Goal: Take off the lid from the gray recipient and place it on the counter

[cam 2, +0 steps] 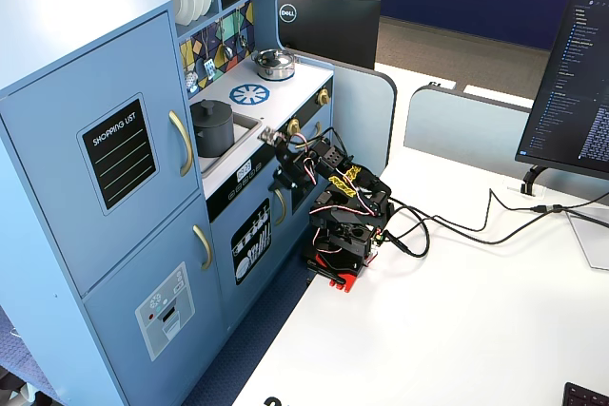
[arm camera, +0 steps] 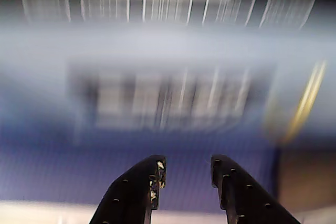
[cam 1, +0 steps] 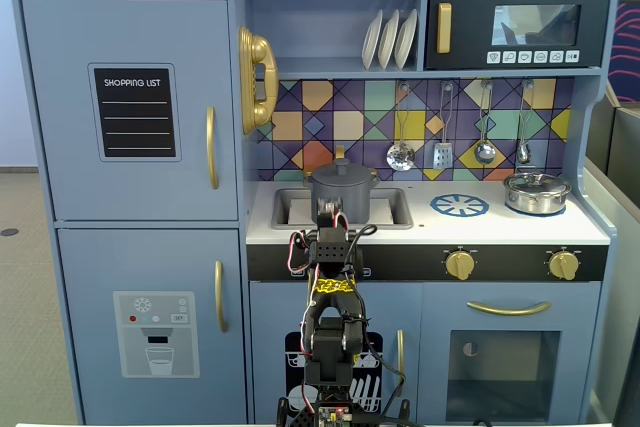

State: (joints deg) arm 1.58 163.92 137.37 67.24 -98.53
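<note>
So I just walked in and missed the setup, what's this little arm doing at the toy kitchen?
A small robot arm on the desk faces the toy kitchen and is raised toward the counter. Its gripper is open and holds nothing; the wrist view is motion-blurred. The dark gray pot sits in the sink basin with its lid on, untouched. A shiny silver pot stands at the counter's right end in a fixed view, beside the blue burner mark.

Bare worktop (cam 1: 470,230) lies open between the gray pot (cam 1: 341,193) in the sink and the silver pot (cam 1: 536,192) at right, while hanging utensils (cam 1: 441,137) crowd the backsplash above
</note>
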